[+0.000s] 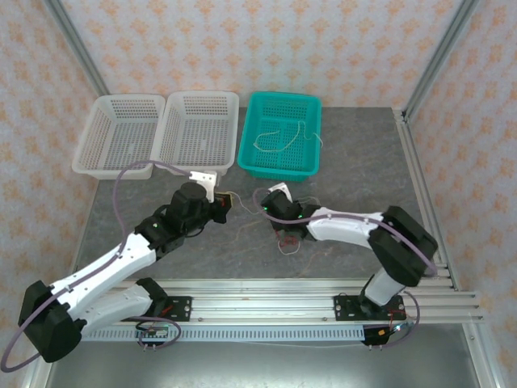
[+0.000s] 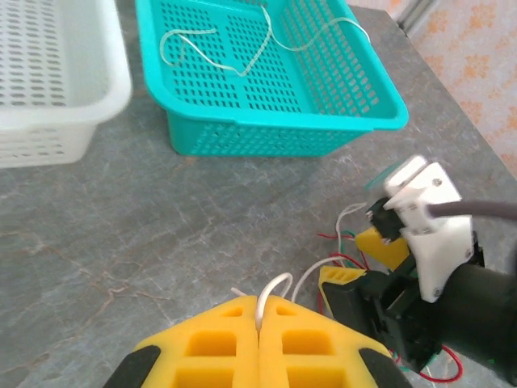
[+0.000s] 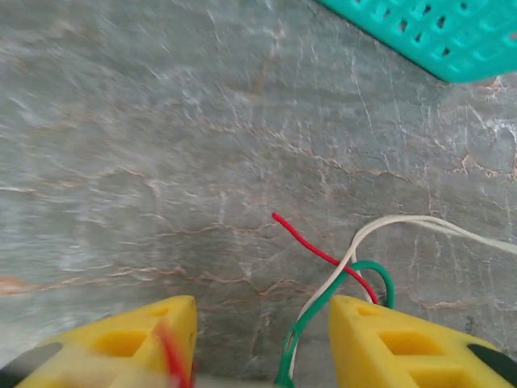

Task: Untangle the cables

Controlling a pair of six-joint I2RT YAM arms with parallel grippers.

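- Pinching a thin cream-white cable (image 2: 275, 284), the left gripper (image 2: 258, 305) has its fingers pressed together, apparently to anchor it.
- Right gripper (image 3: 262, 315) fingers are spread astride tangled red, green and white wires (image 3: 343, 271) on the grey bench (image 3: 161, 121), probably to pick one out.
- Another cream cable (image 2: 239, 71) lies in the teal plastic basket (image 2: 283, 133).

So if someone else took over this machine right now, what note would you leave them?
Left gripper: jaws shut on a white cable.
Right gripper: jaws open, with the red, green and white tangle running between them on the table.
Done: one pale cable lies in the teal basket.
Left: pull the tangle apart.
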